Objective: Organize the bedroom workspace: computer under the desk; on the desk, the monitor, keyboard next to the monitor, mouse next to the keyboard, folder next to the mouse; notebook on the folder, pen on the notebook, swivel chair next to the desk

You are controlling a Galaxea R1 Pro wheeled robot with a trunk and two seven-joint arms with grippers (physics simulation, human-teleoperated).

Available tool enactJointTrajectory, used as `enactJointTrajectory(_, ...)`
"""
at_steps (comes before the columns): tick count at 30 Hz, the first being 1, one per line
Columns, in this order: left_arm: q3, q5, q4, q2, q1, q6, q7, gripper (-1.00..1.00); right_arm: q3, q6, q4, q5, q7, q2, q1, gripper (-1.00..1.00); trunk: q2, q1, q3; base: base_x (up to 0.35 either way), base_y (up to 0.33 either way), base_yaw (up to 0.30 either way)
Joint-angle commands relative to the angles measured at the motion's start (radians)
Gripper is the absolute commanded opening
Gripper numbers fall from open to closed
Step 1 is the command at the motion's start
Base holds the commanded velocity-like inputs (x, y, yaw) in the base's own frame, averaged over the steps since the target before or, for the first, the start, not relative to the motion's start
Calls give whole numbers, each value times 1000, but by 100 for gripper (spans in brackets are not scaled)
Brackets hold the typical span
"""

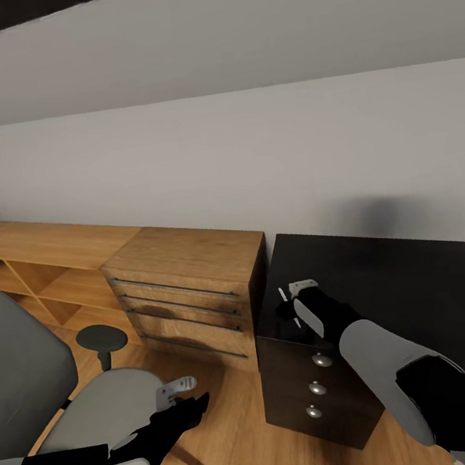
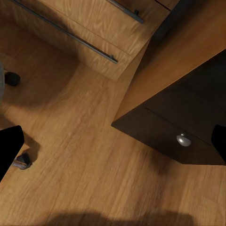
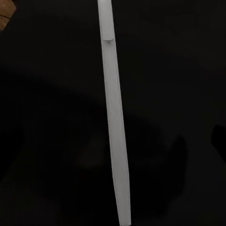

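One desk [image 1: 387, 269] at three o'clock carries one pen [image 3: 113, 117]. Its drawer unit shows three round knobs [image 1: 322, 359]. One wood cabinet [image 1: 188, 284] at centre has four long handles. One swivel chair [image 1: 29, 367] sits at eight o'clock.

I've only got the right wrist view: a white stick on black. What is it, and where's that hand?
Observer: That's the pen. The right hand is over the desk's corner, above the drawers.
Reviewer: Where's the other hand?
Observer: The left hand is low over the wood floor beside the chair, open and empty.
Reviewer: What's next to the desk?
Observer: A wood cabinet with long handles, beside the drawer end.
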Motion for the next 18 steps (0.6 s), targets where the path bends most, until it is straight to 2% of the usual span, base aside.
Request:
enactJointTrajectory(1,-2,5,-1,0,-2,-5,1,100,7,4,-1,-11,-7,-1,-1,100,-1,0,-1,0,0,0)
enactJointTrajectory(16,-3,5,-2,0,-2,-5,1,100,-21,6,0,-13,-1,-9,-1,100,-1,0,-1,0,0,0)
enactJointTrajectory(18,-3,5,-1,0,-2,-5,2,100,-22,6,0,-13,-1,-10,-1,100,-15,8,-7,0,0,0)
